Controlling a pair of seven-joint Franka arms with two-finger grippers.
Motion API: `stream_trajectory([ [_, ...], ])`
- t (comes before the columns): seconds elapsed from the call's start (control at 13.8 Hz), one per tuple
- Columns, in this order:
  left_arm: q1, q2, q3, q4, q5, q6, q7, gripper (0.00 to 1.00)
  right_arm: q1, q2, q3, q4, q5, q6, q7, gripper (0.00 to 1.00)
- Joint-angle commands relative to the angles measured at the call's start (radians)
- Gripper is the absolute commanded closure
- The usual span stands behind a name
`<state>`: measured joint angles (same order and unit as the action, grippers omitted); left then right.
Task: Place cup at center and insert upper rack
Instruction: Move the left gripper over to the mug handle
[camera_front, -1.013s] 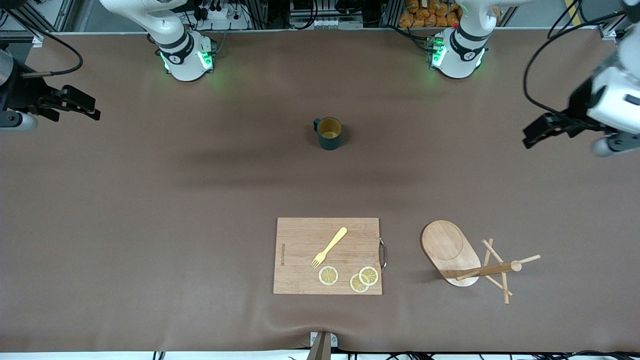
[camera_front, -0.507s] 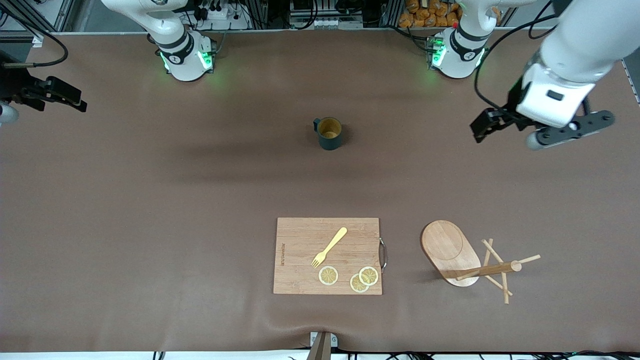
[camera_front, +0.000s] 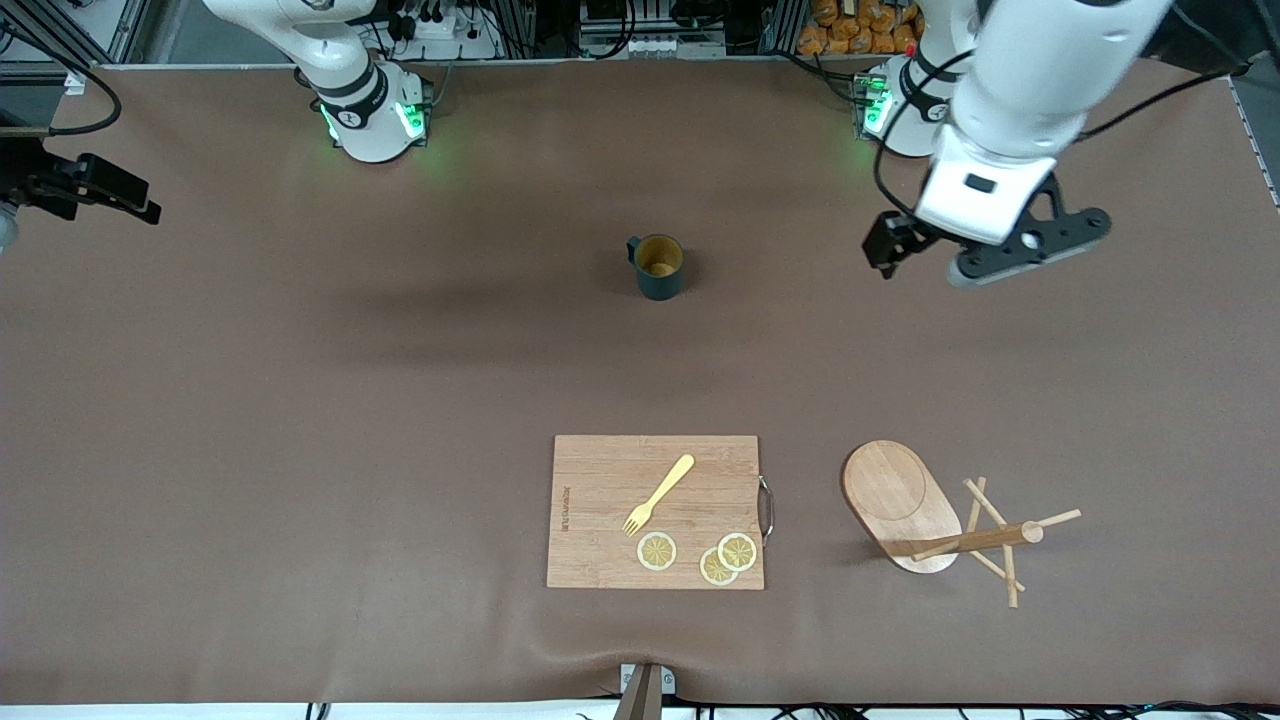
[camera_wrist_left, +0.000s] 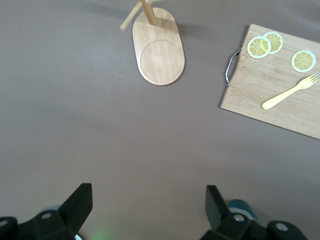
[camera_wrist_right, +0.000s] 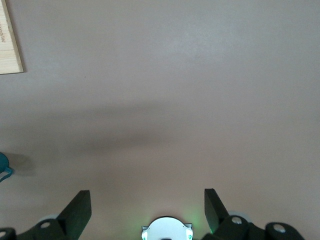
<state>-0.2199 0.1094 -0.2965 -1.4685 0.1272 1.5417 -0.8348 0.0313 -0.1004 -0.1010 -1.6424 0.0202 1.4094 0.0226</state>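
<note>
Cup (camera_front: 659, 267) stands upright on the brown desk (camera_front: 300, 420), about midway between my two bases, its handle turned toward my right arm's end. My left end effector (camera_front: 888, 247) hangs in the air over bare desk beside the cup, toward my left arm's end, clear of it; its fingers (camera_wrist_left: 80, 202) are spread wide and hold nothing. In the left wrist view only a sliver of the cup's teal rim shows past one finger. Upper rack (camera_front: 935, 520) stands upright, nearer the front camera than that end effector and well apart from it, its oval base flat on the desk and the post and pegs rising above it. My right end effector (camera_front: 120, 192) waits at my right arm's end of the desk, spread wide too and empty.
</note>
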Motion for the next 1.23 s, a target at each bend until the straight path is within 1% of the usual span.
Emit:
stream_trajectory([
  [0.0, -0.102, 0.042, 0.0, 0.016, 0.039, -0.011, -0.191, 0.0, -0.021, -0.024, 0.017, -0.008, -0.011, -0.026, 0.0, 0.0],
  [0.36, -0.314, 0.124, 0.0, 0.033, 0.112, -0.011, -0.521, 0.0, -0.024, -0.019, 0.018, -0.008, -0.014, -0.027, 0.007, 0.0],
  [0.51, -0.409, 0.169, 0.002, 0.04, 0.175, -0.005, -0.749, 0.0, -0.024, -0.018, 0.018, -0.01, -0.014, -0.017, 0.008, 0.0],
  [0.58, -0.442, 0.199, 0.002, 0.062, 0.192, -0.005, -0.798, 0.0, -0.024, -0.018, 0.018, -0.013, -0.014, -0.017, 0.008, 0.0],
  [0.65, -0.491, 0.238, 0.007, 0.086, 0.224, -0.006, -0.813, 0.0, -0.022, -0.018, 0.018, -0.016, -0.014, -0.015, 0.01, 0.0],
  [0.8, -0.573, 0.297, 0.011, 0.094, 0.323, -0.003, -0.81, 0.0, -0.022, -0.018, 0.018, -0.016, -0.014, -0.017, 0.01, 0.0],
  [1.01, -0.651, 0.41, 0.013, 0.151, 0.419, -0.003, -0.805, 0.0, -0.022, -0.018, 0.018, -0.017, -0.014, -0.018, 0.011, 0.0],
  [1.16, -0.685, 0.45, 0.017, 0.155, 0.459, -0.003, -0.813, 0.0, -0.024, -0.019, 0.018, -0.022, -0.014, -0.023, 0.01, 0.0],
])
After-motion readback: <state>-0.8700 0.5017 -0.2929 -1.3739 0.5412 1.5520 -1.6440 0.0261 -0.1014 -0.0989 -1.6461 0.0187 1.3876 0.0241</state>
